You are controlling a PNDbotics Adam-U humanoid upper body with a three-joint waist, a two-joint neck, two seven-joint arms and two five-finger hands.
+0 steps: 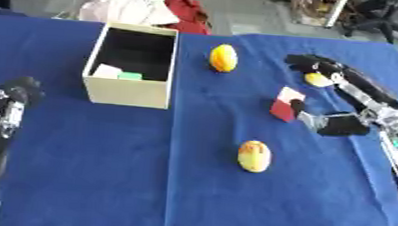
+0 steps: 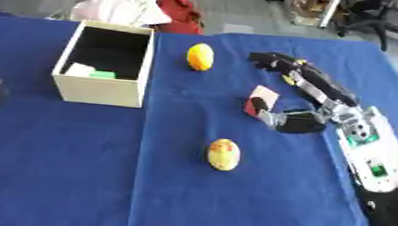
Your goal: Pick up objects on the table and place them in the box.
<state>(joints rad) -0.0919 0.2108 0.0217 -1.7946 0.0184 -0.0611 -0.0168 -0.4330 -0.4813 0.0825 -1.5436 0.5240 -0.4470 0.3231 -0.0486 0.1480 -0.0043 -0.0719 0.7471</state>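
Note:
A cream box [image 1: 127, 91] with a dark inside stands at the back left and holds a white piece and a green piece [image 1: 130, 75]. An orange-yellow fruit [image 1: 224, 58] lies just right of the box. A yellow-red fruit [image 1: 254, 156] lies in the middle of the blue table. A small red and white carton [image 1: 285, 104] stands between them, to the right. My right hand [image 1: 358, 88] is open, its fingers stretched past a small yellow thing [image 1: 317, 79], its thumb [image 1: 335, 124] close beside the carton. My left hand [image 1: 18, 91] rests at the left edge.
The blue cloth covers the table [image 1: 101, 178]. White and red fabric [image 1: 148, 9] is piled beyond the far edge behind the box. An office chair [image 1: 380, 17] stands at the back right. The table's right edge runs close to my right forearm [image 2: 371, 157].

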